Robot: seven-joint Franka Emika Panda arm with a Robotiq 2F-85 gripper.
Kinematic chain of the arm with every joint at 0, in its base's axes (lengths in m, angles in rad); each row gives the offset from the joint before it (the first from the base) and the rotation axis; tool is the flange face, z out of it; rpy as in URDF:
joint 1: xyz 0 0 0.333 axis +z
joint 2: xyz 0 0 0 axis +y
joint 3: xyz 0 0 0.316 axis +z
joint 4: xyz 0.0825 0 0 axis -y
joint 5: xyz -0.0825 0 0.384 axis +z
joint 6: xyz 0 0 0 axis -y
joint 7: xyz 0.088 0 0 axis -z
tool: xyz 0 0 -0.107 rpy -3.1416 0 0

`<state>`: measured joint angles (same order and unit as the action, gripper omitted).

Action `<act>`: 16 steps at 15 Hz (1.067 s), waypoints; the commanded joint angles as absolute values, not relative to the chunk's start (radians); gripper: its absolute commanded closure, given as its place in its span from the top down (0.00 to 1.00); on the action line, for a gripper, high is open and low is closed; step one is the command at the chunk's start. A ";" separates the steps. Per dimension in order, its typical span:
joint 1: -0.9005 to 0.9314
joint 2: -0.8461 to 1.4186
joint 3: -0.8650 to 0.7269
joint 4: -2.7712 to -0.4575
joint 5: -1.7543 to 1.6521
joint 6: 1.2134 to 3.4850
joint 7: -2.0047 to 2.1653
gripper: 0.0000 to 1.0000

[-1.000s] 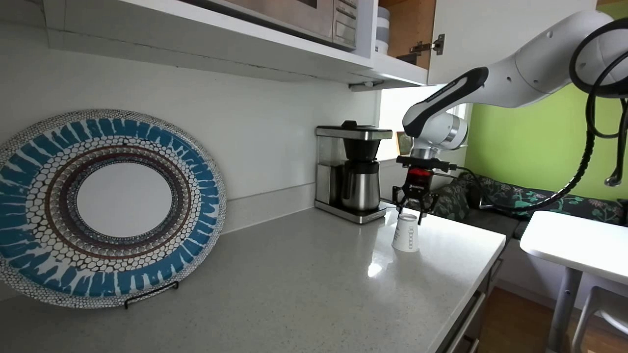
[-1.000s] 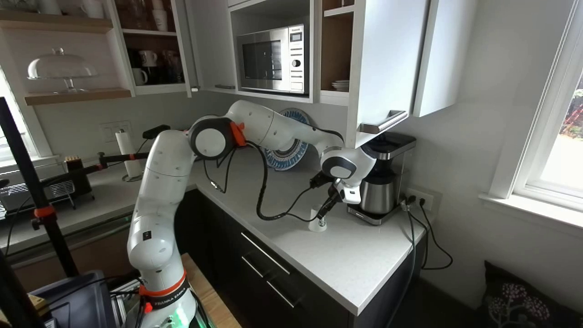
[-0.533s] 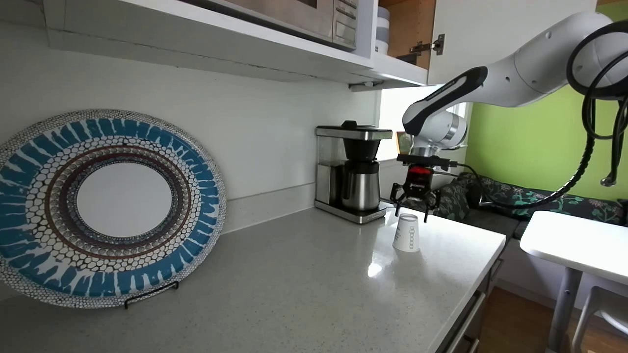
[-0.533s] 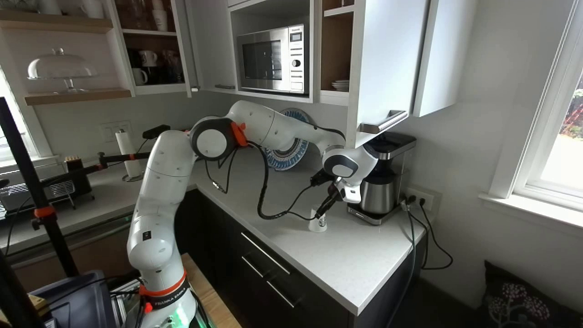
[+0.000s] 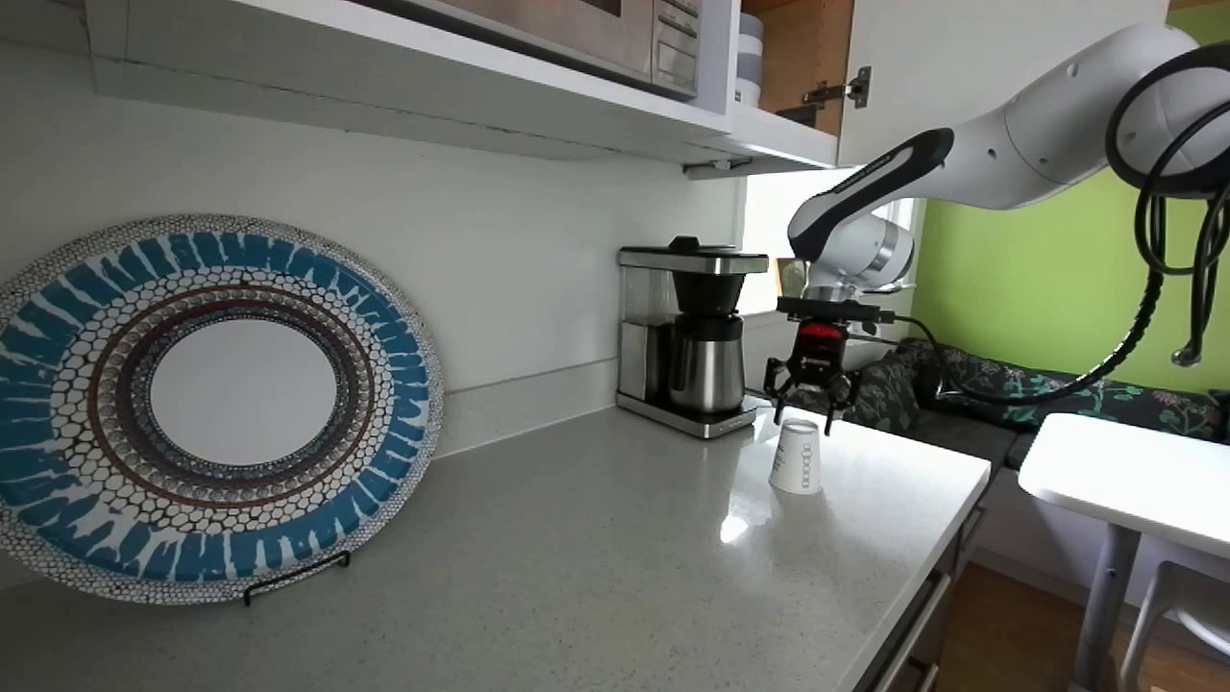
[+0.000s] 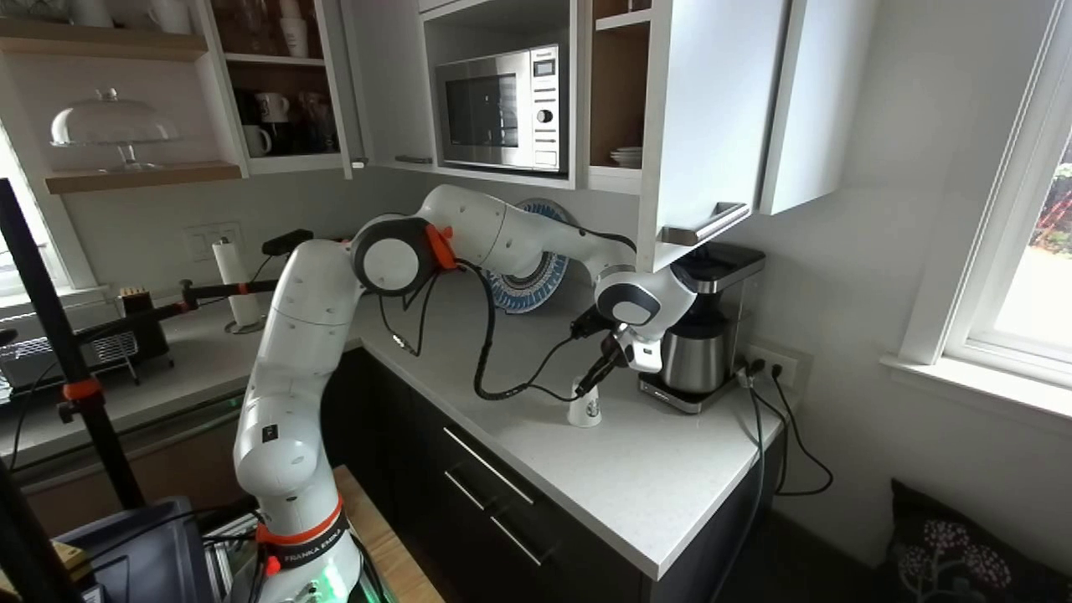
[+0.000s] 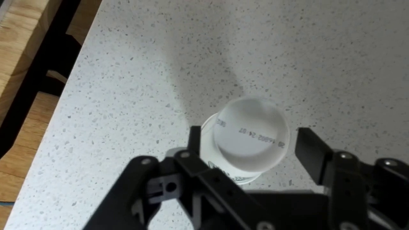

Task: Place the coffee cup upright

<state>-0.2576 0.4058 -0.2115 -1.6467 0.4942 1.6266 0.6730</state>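
Jaws spread wide at an upside-down cup

Jaws well apart here, and they have hold of nothing: the gripper (image 5: 804,423) hangs above the counter (image 5: 577,538) with its 2 fingers (image 7: 307,150) spread wider than the narrow end of the coffee cup (image 7: 250,140). And look at that cup, not yet upright: mouth down on the counter, bottom facing up, a line of printed figures crossing it in the wrist view. There we see 1 fingertip on each side of the bottom. At right in that view, a strip of speckled counter shows between fingertip and cup; at left, the black tip meets the cup's outline, and whether it touches, I can't tell.

Over to an exterior view, and the fingertips are about level with the cup's top, a column of small printed boxes running down its side. Near the cup stands the coffee maker (image 5: 701,298), steel carafe (image 5: 709,375) in place. Well apart from them, a big patterned plate (image 5: 240,394) rests on a black stand (image 5: 296,574).

In both exterior views the arm (image 6: 511,239) reaches in over the counter, black cable (image 6: 487,335) drooping beneath it. Up above, a microwave (image 6: 494,113) sits in its cabinet slot, and beside it a white cabinet door (image 6: 712,109) stands swung out, metal handle (image 6: 703,231) low down.
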 commanded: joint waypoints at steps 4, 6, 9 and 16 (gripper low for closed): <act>-0.265 0.429 -0.213 -1.617 0.513 1.597 0.682 0.33; -0.257 0.412 -0.216 -1.627 0.497 1.602 0.694 0.32; -0.230 0.364 -0.225 -1.656 0.442 1.626 0.730 0.32; -0.125 0.217 -0.222 -1.759 0.206 1.786 0.926 0.32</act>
